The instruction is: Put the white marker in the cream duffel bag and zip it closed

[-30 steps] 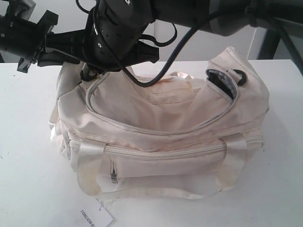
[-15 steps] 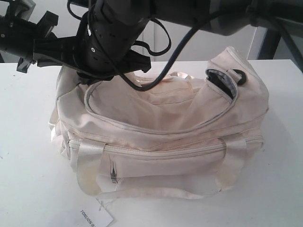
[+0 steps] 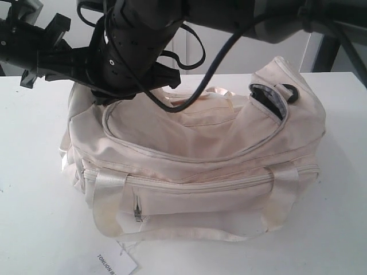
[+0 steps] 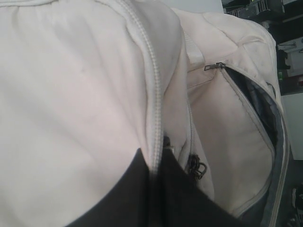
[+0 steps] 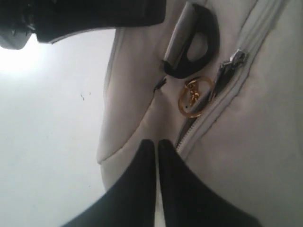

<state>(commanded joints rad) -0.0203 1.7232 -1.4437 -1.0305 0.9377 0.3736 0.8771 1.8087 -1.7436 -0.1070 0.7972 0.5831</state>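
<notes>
White surface (image 3: 34,200) bears the cream duffel bag (image 3: 195,160): left end effector (image 4: 155,164) clamps its seam, zip pull (image 5: 231,61) just ahead of the closed right end effector (image 5: 156,143).

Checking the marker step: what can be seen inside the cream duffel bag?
Through the unzipped gap of the cream duffel bag only dark lining shows. No white marker is visible; the flap covers the rest of the inside.

A robotics lab: bare white table (image 3: 34,172), cabled black arms (image 3: 132,40), plain white wall (image 3: 252,57).
</notes>
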